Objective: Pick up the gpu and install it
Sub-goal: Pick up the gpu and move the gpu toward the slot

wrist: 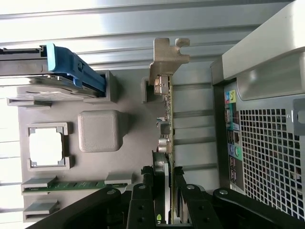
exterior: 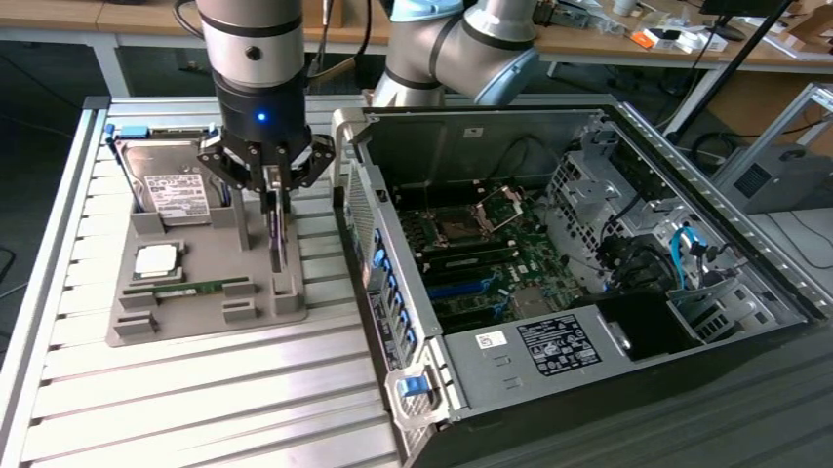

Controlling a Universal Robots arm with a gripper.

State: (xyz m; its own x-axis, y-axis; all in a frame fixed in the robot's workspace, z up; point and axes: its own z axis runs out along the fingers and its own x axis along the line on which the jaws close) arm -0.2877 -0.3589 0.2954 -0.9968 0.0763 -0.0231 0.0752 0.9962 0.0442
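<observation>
The claw (exterior: 272,190) pinches the gpu (exterior: 276,244), which stands on edge at the gray tray (exterior: 189,320). The claw hides the card's top. The open computer case (exterior: 367,210) wall is close on the exterior view's right.

Exterior view: lit evenly from overhead, moderately bright; sheen noted on the ribbed tabletop (exterior: 195,390) at 7 o'clock. Computer case (exterior: 443,156) interior left dark toward 4 o'clock. Wrist view: tabletop washed out by strong glare.

gpu (wrist: 166,125) w/ silver metal bracket (wrist: 167,59), matt grey plastic tray (exterior: 182,327), ribbed alu table (exterior: 209,390)
</observation>
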